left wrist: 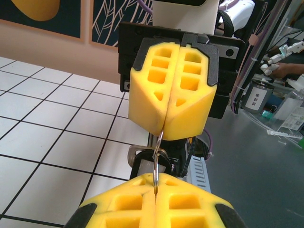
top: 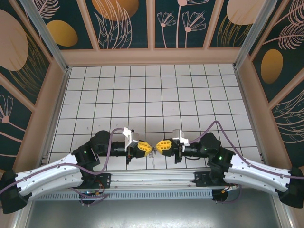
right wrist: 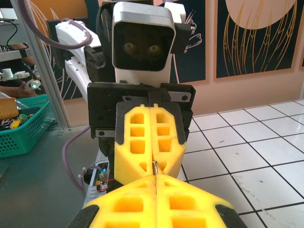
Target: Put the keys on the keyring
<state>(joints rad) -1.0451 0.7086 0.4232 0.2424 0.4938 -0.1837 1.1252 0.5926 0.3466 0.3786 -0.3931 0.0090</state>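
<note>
1. Left pincer [left wrist: 156,184]: fingers together, clamped on the keyring [left wrist: 157,161]. A thin metal loop of the keyring stands edge-on out of the seam at the tip.
2. Right pincer [left wrist: 165,127]: directly opposite the left one and almost tip to tip with it. Its fingers are also closed, on the far side of the same loop.
3. Judgement on the hold: gripping from both sides keeps the loop taut, steady and off the tabletop [top: 156,95]. That suits prising it open or threading onto it.
4. Just below the gap between the two pincers hangs a dangling bit of metal [top: 153,155]. It is too small to tell whether it is one of the keys or the chain.
5. Obstruction, as a judgement: with both pincers occupied on the loop, neither is free to fetch or steer a key. The tight tip-to-tip gap also leaves little room to work.
6. Behind each pincer a purple cable [top: 114,142] loops off the wrist, well apart from the loop.
7. Under the pincers on the near side runs the mounting rail [top: 152,178]. Beyond them lies white tiled surface, then patterned walls [top: 123,23].
</note>
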